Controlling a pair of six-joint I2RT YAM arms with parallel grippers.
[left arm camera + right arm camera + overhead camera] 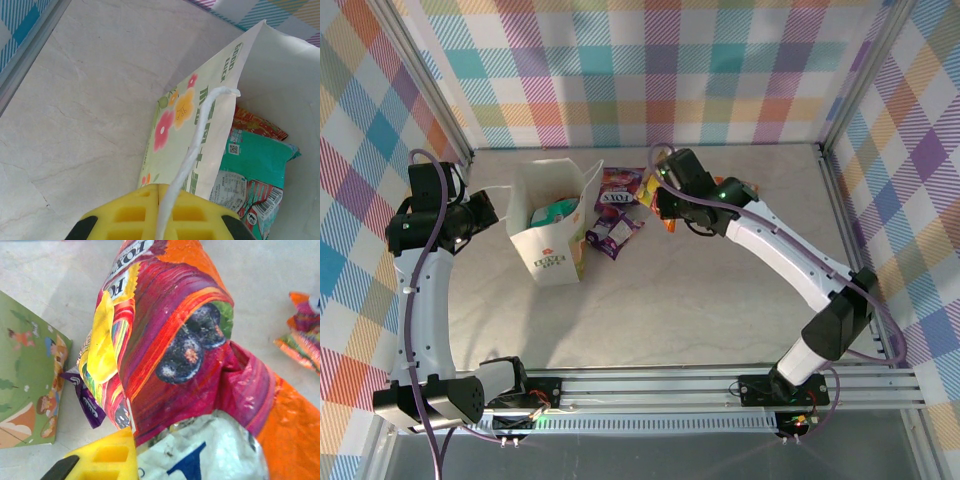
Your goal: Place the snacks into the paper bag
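**Handle pinched left, packet pinched right**

Your left arm arches up the frame's left edge, left gripper (pixel 159 197) pinching the white cord handle (pixel 195 145); the paper bag (pixel 552 262) stands upper centre, glossy teal-green packet (pixel 260 157) inside; beside it, your right gripper (pixel 667 207) pinches the crinkled orange-red packet (pixel 170 325).

White paper bag (pixel 200 125) with pink-and-orange flowers, teal-green packet (pixel 260 157), orange-red packet (pixel 170 315)

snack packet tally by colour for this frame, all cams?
Purple packets: 2
Orange-red packet, held by the right gripper: 1
Teal packet, in the paper bag: 1
Red packet, in the paper bag behind the teal one: 1
Small red-yellow packet, on the table: 1
Total: 6
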